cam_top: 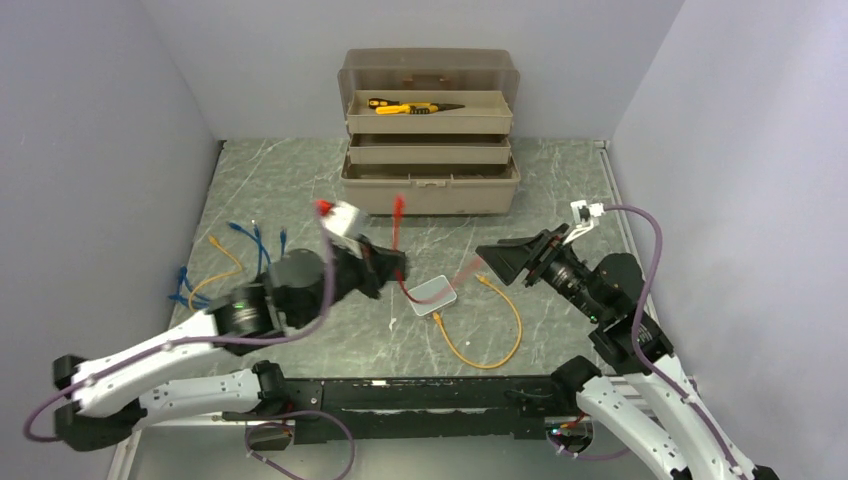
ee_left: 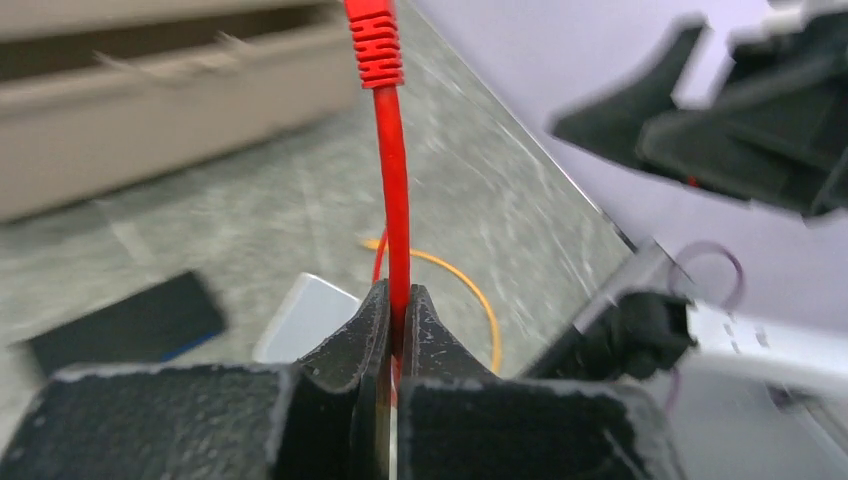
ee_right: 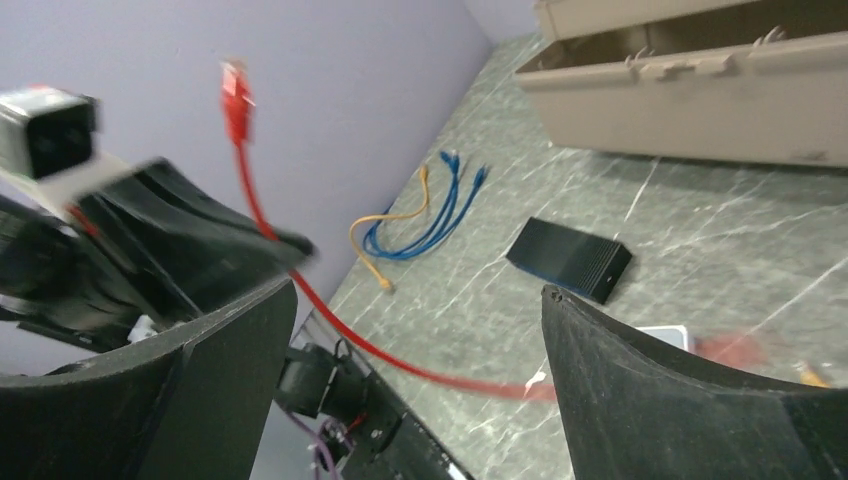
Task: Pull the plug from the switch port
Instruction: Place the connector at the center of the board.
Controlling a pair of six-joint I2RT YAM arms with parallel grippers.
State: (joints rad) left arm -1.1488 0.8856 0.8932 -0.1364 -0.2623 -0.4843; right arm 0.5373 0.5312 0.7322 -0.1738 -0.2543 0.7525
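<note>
Grey marbled tabletop (cam_top: pixel 560 200) fills the overhead view, with a tan toolbox (cam_top: pixel 430 130) open at upper centre. The left claw (ee_left: pixel 398 300), left of centre overhead, is pinched tight on a red cable (ee_left: pixel 392 180) that rises upright from its tips. The right claw (ee_right: pixel 420 290), at centre right, gapes wide and holds nothing. The switch (ee_right: pixel 570 260), a flat black box, lies on the tabletop right of centre in the right wrist view. A white box (cam_top: pixel 432 293) sits mid-frame overhead, an orange cable (cam_top: pixel 490 340) looping below it and blue cables (cam_top: pixel 250 240) at left. The red plug (ee_left: pixel 372 40) stands free in the air, clear of the switch.
</note>
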